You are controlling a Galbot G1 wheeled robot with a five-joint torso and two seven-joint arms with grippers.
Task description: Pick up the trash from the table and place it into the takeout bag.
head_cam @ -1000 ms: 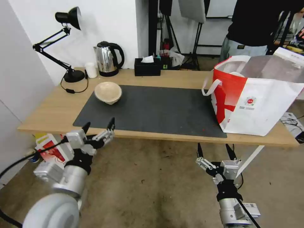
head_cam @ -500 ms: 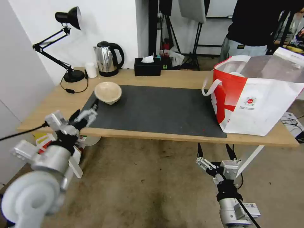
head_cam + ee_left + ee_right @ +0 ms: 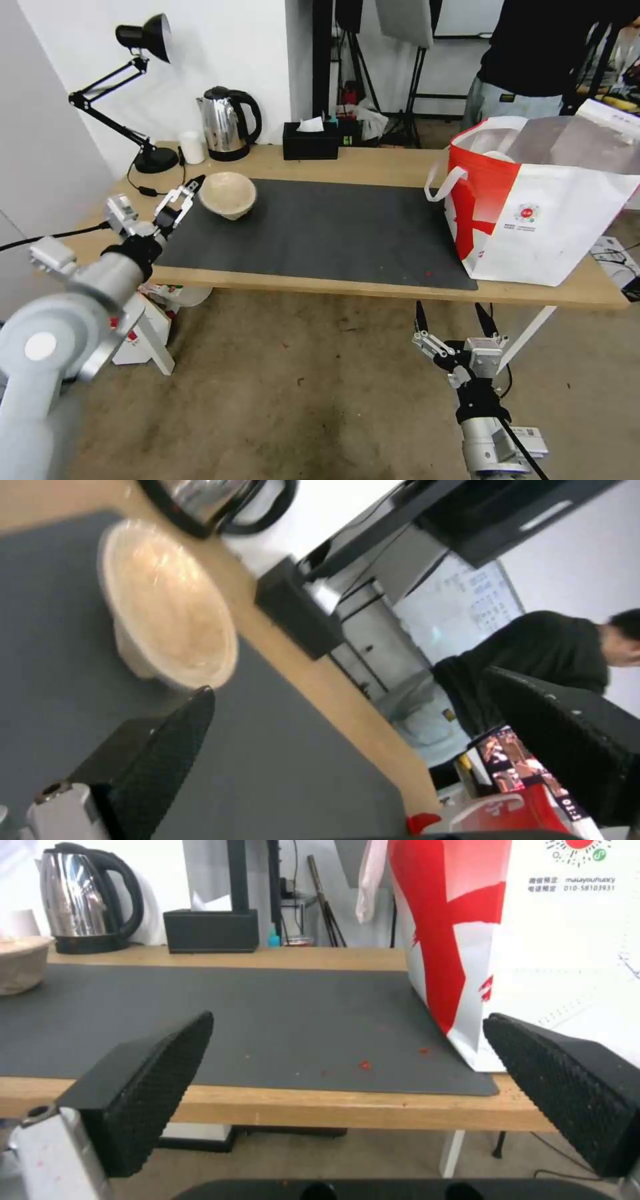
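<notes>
A beige paper-pulp bowl stands upright on the far left corner of the dark mat on the table. My left gripper hangs open just left of the bowl, above the mat's edge, pointing at it without touching. In the left wrist view the bowl lies ahead of the open left gripper. The takeout bag, white with a red side panel, stands open at the table's right end. My right gripper waits open in front of the table's front edge, facing the bag.
A desk lamp, a small white cup, a steel kettle and a black tissue box line the table's back edge. A person in dark clothes stands behind the bag.
My left arm has swung left and forward, bringing its open gripper up beside the bowl. The right arm has not moved.
</notes>
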